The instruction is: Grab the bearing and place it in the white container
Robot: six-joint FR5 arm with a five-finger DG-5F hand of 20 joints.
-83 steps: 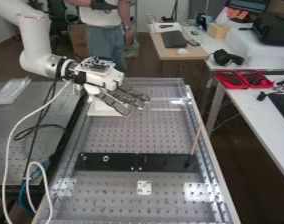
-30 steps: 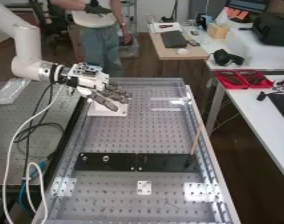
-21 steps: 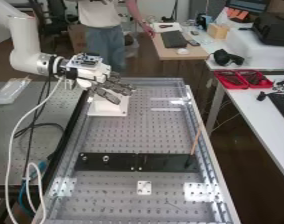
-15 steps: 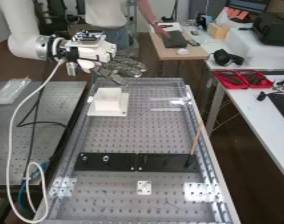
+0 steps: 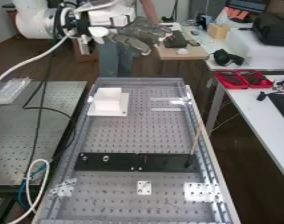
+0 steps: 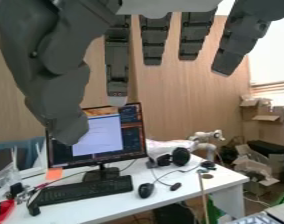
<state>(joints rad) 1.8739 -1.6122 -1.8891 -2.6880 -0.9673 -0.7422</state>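
Robot hand [image 5: 141, 34] has lifted off white container [image 5: 108, 101], worktop [image 5: 142, 136] far-left corner; fingers spread, empty. We should retract smoothly, staying high.

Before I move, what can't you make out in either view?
Inside of the white container, and so whether the bearing is in it: high view, white on white, nothing stands out.
Threads of the larger nut: high view, too small.
Base of the arm: high view, cut off by the top edge.
Upper left corner of the monitor: wrist view, behind the hand.
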